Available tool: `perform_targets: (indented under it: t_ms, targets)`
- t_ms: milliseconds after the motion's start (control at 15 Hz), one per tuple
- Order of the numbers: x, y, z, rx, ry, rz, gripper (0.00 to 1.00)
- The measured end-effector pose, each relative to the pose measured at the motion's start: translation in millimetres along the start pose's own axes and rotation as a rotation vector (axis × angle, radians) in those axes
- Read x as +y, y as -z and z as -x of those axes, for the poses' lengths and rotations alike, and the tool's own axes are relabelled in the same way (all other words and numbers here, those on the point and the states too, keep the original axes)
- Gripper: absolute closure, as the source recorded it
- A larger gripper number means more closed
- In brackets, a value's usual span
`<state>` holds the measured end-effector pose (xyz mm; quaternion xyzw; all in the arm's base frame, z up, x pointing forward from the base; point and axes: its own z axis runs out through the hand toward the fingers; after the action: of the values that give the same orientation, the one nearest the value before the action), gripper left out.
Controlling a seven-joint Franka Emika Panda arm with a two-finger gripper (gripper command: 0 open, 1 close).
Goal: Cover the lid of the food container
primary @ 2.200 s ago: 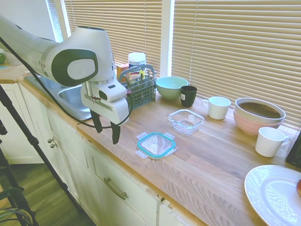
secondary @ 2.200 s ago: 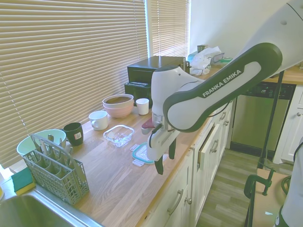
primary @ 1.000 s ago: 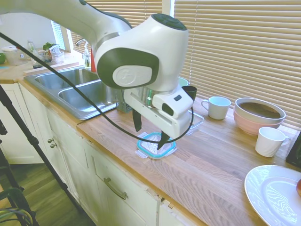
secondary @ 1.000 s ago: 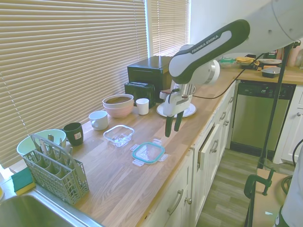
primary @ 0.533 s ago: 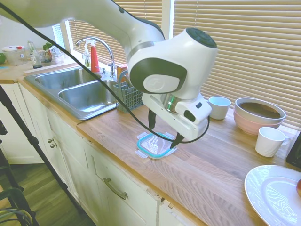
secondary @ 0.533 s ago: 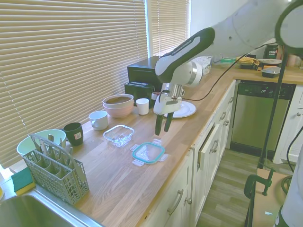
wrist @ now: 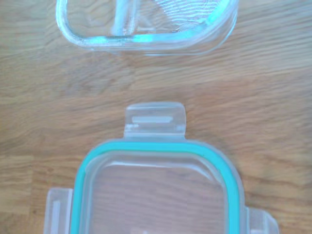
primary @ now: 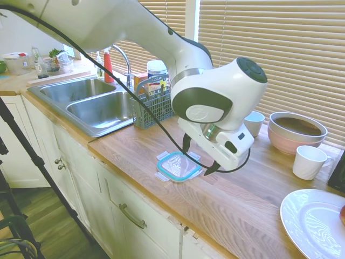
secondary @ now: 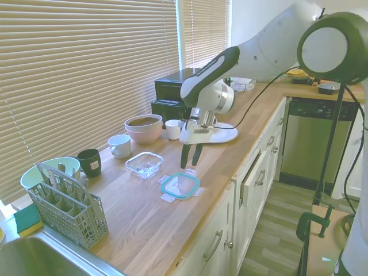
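Lid (secondary: 180, 185) flat on wood-grain counter (secondary: 144, 224) near front edge, uncovered side up: clear plastic, rounded square, teal rim, pale snap tabs on sides. No long axis I can call; one tab faces container (secondary: 144, 164) in wrist view. Container clear glass, shallow, rounded square, upright, just behind lid toward blinds, not touching. I see gripper (secondary: 189, 163) hanging over lid's far-right edge, fingers pointing down, fully open, holding nothing.
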<state>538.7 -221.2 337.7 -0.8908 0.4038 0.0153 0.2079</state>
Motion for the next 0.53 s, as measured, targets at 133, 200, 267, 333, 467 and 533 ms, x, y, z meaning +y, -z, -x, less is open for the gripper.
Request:
perform_targets:
  t_ms: [133, 200, 267, 333, 467, 533]
  targets:
    - [0.6, -12.3, -6.9, -0.014, -0.013, -0.001, 0.00]
    - [2.4, -16.8, -9.3, -0.021, -0.017, -0.002, 0.00]
    - [4.1, -19.0, -11.2, -0.029, -0.021, -0.004, 0.00]
    - [3.9, -18.9, -12.9, -0.037, -0.025, -0.010, 0.00]
    - [3.1, -19.7, -14.3, -0.049, -0.029, -0.014, 0.00]
    - [1.7, -20.7, -13.7, -0.053, -0.028, -0.014, 0.00]
